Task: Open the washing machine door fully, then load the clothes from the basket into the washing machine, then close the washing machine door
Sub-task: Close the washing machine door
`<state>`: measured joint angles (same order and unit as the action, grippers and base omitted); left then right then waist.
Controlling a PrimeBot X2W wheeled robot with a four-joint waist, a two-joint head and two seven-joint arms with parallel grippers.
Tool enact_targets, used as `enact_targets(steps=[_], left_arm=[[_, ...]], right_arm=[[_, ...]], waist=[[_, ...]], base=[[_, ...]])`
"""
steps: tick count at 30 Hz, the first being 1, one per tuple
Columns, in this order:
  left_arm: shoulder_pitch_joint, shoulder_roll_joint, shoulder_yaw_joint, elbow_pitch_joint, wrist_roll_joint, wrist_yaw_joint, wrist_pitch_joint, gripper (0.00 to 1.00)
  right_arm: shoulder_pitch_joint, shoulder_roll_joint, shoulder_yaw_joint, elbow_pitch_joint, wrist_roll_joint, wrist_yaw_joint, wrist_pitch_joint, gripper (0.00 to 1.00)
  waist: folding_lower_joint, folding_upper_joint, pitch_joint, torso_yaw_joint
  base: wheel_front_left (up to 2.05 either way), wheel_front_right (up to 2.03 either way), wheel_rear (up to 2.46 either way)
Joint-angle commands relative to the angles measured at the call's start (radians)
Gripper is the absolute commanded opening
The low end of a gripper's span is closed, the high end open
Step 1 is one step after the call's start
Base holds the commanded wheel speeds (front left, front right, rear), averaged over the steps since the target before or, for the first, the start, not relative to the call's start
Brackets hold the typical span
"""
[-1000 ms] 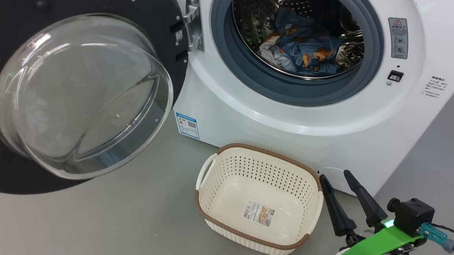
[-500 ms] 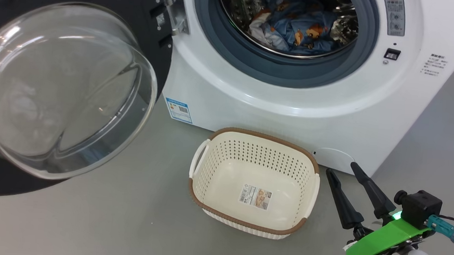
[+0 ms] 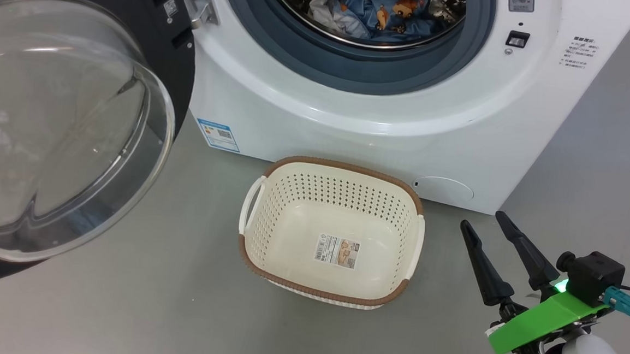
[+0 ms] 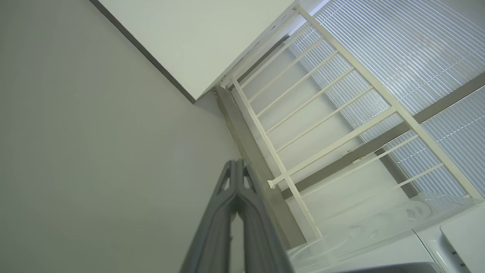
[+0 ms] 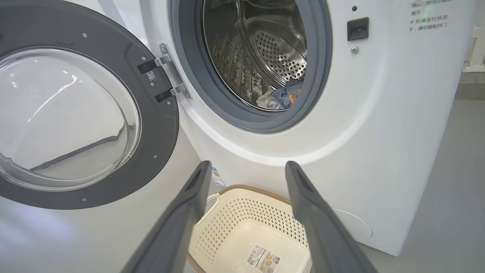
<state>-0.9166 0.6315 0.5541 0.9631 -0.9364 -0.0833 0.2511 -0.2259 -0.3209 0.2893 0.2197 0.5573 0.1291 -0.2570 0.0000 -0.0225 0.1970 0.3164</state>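
Observation:
The white washing machine (image 3: 351, 124) (image 5: 379, 132) stands ahead with its round black door (image 3: 66, 123) (image 5: 72, 113) swung wide to the left. Blue clothes (image 3: 374, 8) (image 5: 282, 98) with orange figures lie inside the steel drum. On the floor in front sits the cream basket (image 3: 331, 230) (image 5: 250, 231), holding only its label sticker. My right gripper (image 3: 482, 220) (image 5: 246, 168) hovers open to the right of the basket, nothing between its fingers. In the left wrist view my left gripper (image 4: 237, 163) is shut on nothing, its fingers pressed together and pointing at a wall corner.
Grey floor (image 3: 149, 298) surrounds the basket and runs along the machine's right side (image 3: 611, 162). In the left wrist view a white railing (image 4: 322, 125) and a ribbed translucent panel (image 4: 409, 49) stand beyond the closed fingers.
The head camera has tilted down and turned, so machine, door and basket sit higher and further left in the picture. The right gripper stays open beside the basket.

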Motion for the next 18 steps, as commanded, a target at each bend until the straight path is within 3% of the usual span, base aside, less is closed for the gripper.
enact_targets(steps=[1, 6, 18], left_arm=[[-0.016, 0.085, 0.013, -0.009, -0.012, 0.009, 0.014, 0.00], [-0.036, 0.098, -0.007, 0.051, -0.012, 0.027, 0.079, 0.00], [-0.044, 0.088, -0.075, 0.111, -0.020, -0.001, 0.296, 0.00]], right_arm=[[-0.008, -0.009, 0.016, -0.027, -0.002, 0.002, -0.005, 1.00], [-0.008, -0.002, 0.014, -0.032, -0.005, 0.002, -0.005, 1.00], [-0.005, 0.008, 0.012, -0.027, -0.005, 0.002, -0.005, 1.00]], waist=[[0.0000, 0.0000, 0.003, -0.003], [0.0000, 0.0000, 0.002, 0.003], [0.0000, 0.0000, -0.018, 0.026]], base=[[0.00, 0.00, 0.00], [0.00, 0.00, 0.00], [0.00, 0.00, 0.00]])
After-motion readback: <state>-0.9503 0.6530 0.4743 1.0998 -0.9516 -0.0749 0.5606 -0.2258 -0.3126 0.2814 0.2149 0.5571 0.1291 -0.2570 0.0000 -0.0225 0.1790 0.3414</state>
